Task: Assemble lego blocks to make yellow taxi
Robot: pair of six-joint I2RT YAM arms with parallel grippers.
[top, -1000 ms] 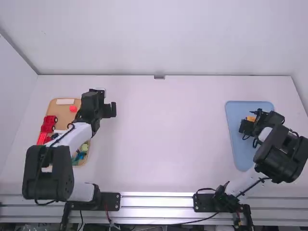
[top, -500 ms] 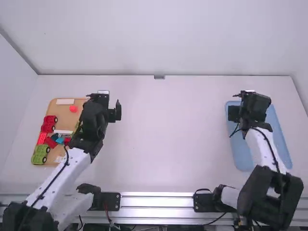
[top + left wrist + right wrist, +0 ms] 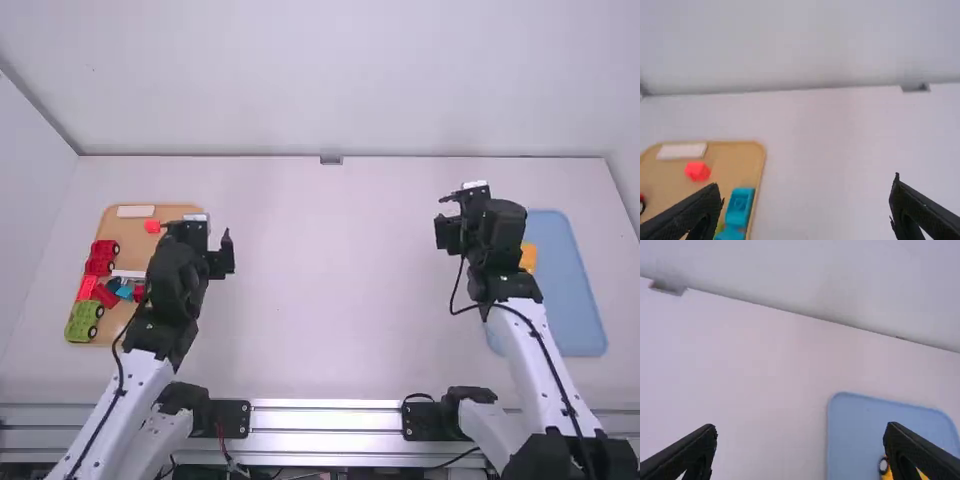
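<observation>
No text, label, brand, number or sign can be read in any of the views (not so much as a single letter).
</observation>
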